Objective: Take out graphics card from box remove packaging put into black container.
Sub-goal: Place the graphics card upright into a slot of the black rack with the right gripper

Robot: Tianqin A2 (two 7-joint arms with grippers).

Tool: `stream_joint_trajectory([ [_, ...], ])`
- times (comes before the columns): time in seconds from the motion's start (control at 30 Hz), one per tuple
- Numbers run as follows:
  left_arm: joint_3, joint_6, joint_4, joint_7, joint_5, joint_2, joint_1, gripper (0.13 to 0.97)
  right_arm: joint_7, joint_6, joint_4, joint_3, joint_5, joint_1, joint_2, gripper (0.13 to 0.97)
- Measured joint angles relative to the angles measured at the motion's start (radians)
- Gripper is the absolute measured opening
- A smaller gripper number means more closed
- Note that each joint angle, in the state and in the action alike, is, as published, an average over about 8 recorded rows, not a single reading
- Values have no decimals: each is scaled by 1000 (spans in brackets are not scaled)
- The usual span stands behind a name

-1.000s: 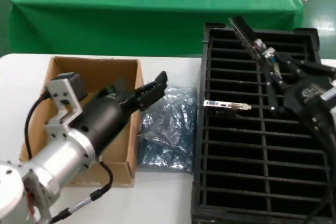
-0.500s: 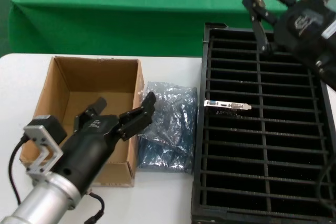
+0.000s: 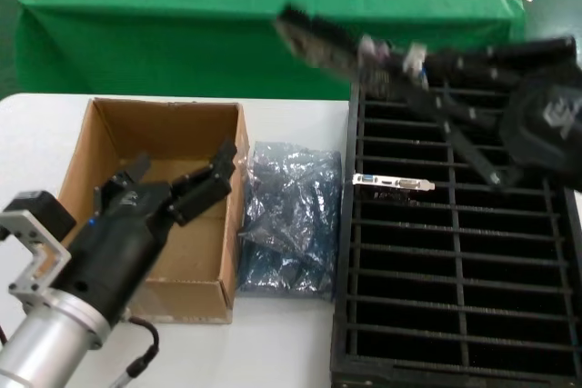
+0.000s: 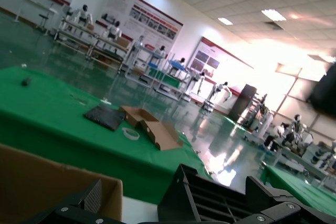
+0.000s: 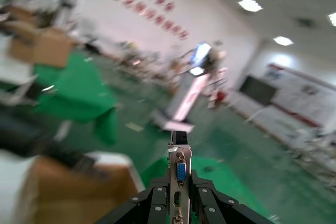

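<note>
Our right gripper (image 3: 414, 74) is clamped on one graphics card (image 3: 318, 41), held in the air over the far edge of the black container (image 3: 455, 333). We count a second card (image 3: 393, 183) standing in a container slot. Our left gripper (image 3: 177, 179) hangs spread over the single box (image 3: 186, 293), beside the packaging (image 3: 289, 220).

Head cam gave us a near, downward look. Wrist cams faced outward across hall; left wrist shared the box (image 3: 155, 206) (image 4: 47, 182) w/ head.
</note>
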Motion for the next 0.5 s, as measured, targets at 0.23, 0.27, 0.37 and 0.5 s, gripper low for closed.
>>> stream_joint_trajectory([
  [0.23,-18,2,9,-8,-9,-1,-22,966,301,-302,-6,0,-299,106,63,195],
  [0.27,-20,3,11,-9,-9,-1,-25,966,346,-347,-11,0,-343,126,60,195],
  [0.37,-25,6,14,-10,-10,0,-29,966,482,-484,-36,0,-481,187,26,195],
  [0.5,-29,8,15,-10,-10,1,-31,966,671,-677,-91,0,-672,263,-60,195],
])
